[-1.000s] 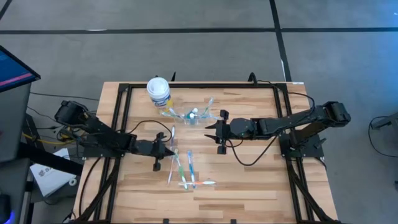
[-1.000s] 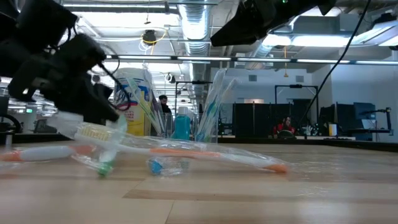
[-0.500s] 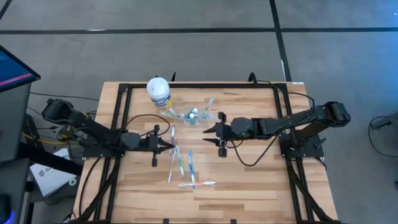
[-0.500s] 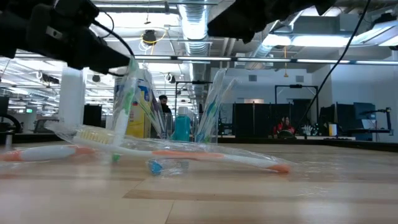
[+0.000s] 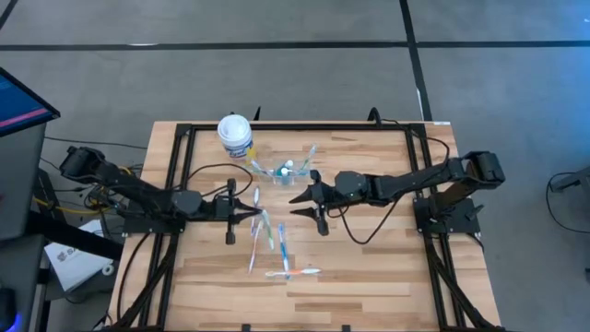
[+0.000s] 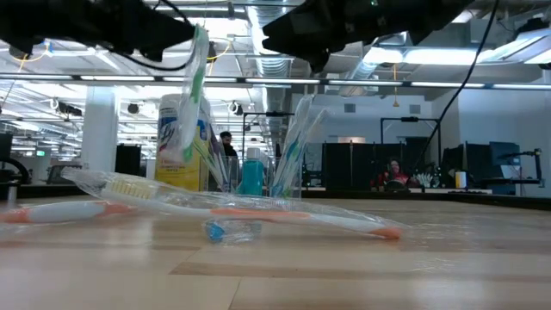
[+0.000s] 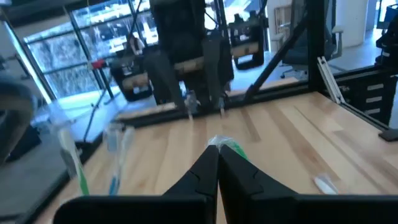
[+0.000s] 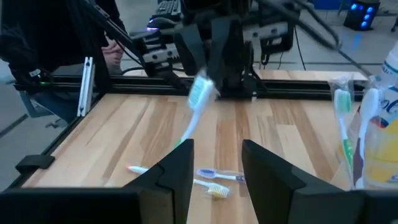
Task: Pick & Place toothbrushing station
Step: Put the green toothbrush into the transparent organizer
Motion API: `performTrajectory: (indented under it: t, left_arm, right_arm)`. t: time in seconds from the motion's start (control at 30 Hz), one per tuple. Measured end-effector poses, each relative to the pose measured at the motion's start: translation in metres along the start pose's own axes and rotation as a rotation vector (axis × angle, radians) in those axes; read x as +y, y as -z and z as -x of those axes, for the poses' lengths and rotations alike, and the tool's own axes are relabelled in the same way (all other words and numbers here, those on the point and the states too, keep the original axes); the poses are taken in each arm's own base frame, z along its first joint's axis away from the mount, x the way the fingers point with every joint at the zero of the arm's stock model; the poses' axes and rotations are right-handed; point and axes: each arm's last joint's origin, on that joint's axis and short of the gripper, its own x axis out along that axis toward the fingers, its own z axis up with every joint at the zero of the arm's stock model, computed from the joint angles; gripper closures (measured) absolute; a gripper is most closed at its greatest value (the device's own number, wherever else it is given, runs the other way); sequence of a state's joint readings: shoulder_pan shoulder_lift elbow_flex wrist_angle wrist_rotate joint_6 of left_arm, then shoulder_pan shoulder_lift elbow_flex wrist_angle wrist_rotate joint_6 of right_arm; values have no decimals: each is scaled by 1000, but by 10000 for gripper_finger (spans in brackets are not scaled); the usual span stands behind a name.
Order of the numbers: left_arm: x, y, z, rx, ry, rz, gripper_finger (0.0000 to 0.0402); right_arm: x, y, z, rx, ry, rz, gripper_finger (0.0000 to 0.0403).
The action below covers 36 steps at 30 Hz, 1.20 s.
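Note:
My left gripper hangs above the table's middle left, shut on a white and green toothbrush in a clear wrapper. Facing it from the right, my right gripper is open with nothing between its fingers. The small clear cup stands upright farther back, with several toothbrushes and the blue tube standing in it. More wrapped toothbrushes lie flat on the wood nearer the front edge. My left gripper pinches the toothbrush by its upper end between its two fingers. The fingers point level, coming from the table's left. The brush hangs below them, slightly tilted, clear of the table.
A white-lidded yellow canister stands at the back left, behind the cup. A black frame runs along the table's sides and back. Bare wood lies at the front right. A person sits far off in the room.
My left gripper has risen and tipped up to level, staying shut. It has lifted the green and white toothbrush off the table, so that the brush now hangs clear. My right gripper has moved a little toward the table's left and tipped upward, still open.

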State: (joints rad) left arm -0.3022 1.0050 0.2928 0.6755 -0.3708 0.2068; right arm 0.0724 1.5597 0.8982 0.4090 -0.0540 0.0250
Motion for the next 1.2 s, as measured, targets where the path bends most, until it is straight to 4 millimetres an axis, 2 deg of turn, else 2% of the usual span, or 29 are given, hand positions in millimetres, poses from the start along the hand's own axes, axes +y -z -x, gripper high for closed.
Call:
performTrajectory:
  t: [0.33,0.8,1.0,1.2]
  left_arm:
    - [1,-24,-10,-56,-22,-85,401]
    - [-8,-49,-54,-21,-111,-254,401]
    - [-11,-52,-65,-15,-111,-294,401]
    - [-12,-51,-66,-12,-111,-297,401]
  right_arm:
    - [2,-5,0,-48,-60,-25,277]
    - [7,-7,0,-65,-97,-38,277]
    - [7,-7,0,-65,-99,-37,277]
    - [8,-7,0,-66,-100,-37,279]
